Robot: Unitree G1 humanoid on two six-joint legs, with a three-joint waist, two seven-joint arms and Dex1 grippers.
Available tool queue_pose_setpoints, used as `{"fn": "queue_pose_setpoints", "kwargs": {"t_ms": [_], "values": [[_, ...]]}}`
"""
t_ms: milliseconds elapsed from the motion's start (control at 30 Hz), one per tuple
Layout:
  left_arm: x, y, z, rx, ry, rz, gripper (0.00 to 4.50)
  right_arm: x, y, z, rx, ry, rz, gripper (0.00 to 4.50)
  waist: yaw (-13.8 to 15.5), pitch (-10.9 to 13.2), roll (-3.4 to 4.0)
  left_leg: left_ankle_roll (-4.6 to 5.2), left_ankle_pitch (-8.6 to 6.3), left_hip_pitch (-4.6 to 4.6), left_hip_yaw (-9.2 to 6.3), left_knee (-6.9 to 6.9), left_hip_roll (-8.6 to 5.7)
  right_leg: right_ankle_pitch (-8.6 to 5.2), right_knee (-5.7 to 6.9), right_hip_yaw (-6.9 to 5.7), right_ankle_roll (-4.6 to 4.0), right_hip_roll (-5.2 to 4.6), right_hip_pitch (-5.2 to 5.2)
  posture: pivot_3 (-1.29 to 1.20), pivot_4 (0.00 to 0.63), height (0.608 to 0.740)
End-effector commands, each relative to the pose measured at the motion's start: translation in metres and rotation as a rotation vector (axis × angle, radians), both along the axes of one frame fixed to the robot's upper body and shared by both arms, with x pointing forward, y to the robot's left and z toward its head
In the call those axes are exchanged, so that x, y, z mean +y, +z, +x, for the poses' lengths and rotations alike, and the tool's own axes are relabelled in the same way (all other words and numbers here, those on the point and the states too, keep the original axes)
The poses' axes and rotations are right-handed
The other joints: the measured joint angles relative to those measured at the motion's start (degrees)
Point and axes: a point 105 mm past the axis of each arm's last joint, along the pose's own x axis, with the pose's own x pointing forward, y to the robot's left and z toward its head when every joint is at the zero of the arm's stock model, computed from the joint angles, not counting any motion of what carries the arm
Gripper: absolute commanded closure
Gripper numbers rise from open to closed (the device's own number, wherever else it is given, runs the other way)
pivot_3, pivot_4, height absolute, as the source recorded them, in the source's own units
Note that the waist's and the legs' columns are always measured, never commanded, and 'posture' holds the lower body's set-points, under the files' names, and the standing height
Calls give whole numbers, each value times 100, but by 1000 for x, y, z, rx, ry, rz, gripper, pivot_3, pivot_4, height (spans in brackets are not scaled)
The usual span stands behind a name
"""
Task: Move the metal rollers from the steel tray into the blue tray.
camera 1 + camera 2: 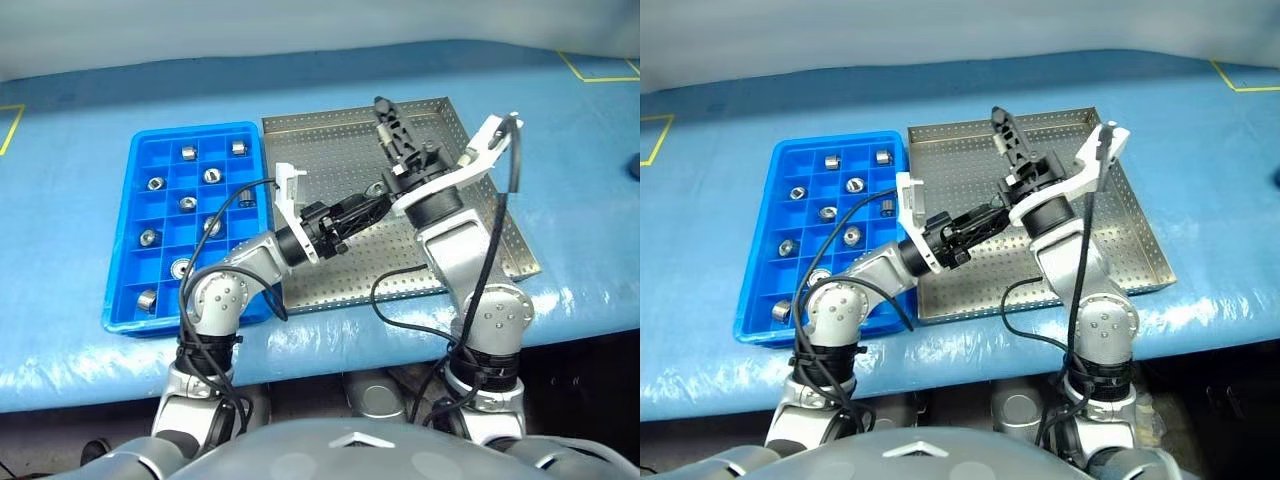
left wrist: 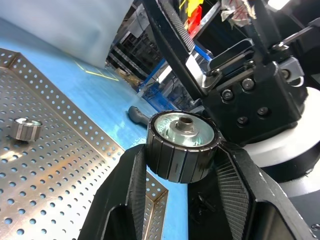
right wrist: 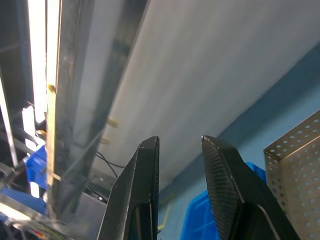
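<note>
Between left end effector (image 2: 182,187) fingers | roller (image 2: 181,145) (hole facing camera)

In the head views the left claw (image 1: 372,205) and what it grips are too small to make out where it meets the right arm. That arm covers part of the steel tray (image 1: 340,150); the left arm and cable hide several cells of the blue tray (image 1: 150,215). A dark object (image 1: 634,165) on the worktop (image 1: 80,350) is cut off at the picture's edge. In the left wrist view, another dark object (image 2: 138,114) lies partly behind the gripped roller (image 2: 181,145).
</note>
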Motion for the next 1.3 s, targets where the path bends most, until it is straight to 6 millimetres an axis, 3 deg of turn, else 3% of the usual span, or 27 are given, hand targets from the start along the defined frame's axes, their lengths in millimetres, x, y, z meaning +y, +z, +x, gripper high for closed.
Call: {"fn": "queue_pose_setpoints", "kwargs": {"t_ms": [33,267,367,533,700,867,1000,1300], "values": [[24,11,12,-25,103,-29,2730,-13,1,2,-72,-116,-175,3079,28,1,-1,0,0,0,0,-1,0,0,0,0,0,0,-1,-134,150,740],[34,3,10,-7,121,26,2730,-16,-7,8,-162,-261,-475,3079,130,1,-2,-1,0,-7,1,-2,-1,0,-7,1,1,-2,-5,-125,150,740],[45,-4,3,-89,111,224,2730,-14,-14,7,-176,-235,-565,3079,137,4,-7,-2,0,-10,1,-2,-2,0,-8,1,1,-4,-7,-120,150,740],[91,-4,-16,-192,80,572,2730,-12,-32,0,-158,-154,-649,3079,143,8,-10,-2,1,-9,2,-10,6,-5,8,3,-9,2,-22,-97,150,740],[126,-2,-21,-213,137,790,2730,-2,-43,-8,-163,-63,-703,3079,211,12,-13,-3,1,-28,6,-9,8,-7,10,3,-11,0,-45,-66,150,740],[147,1,-26,-189,185,811,2730,5,-46,-10,-164,-31,-704,3079,269,15,-18,-3,1,-51,6,-9,8,-6,10,1,-11,-2,-70,-58,150,740],[161,-5,-46,-133,157,841,2730,6,-47,-10,-161,-29,-701,3079,272,17,-22,-4,1,-54,5,-12,10,-7,11,0,-14,-2,-76,-48,150,740],[174,-23,-60,-66,125,934,2730,11,-48,-9,-158,-35,-678,3079,369,18,-24,-7,3,-53,8,-6,9,-6,13,-1,-13,-6,-75,-68,150,740]]}}
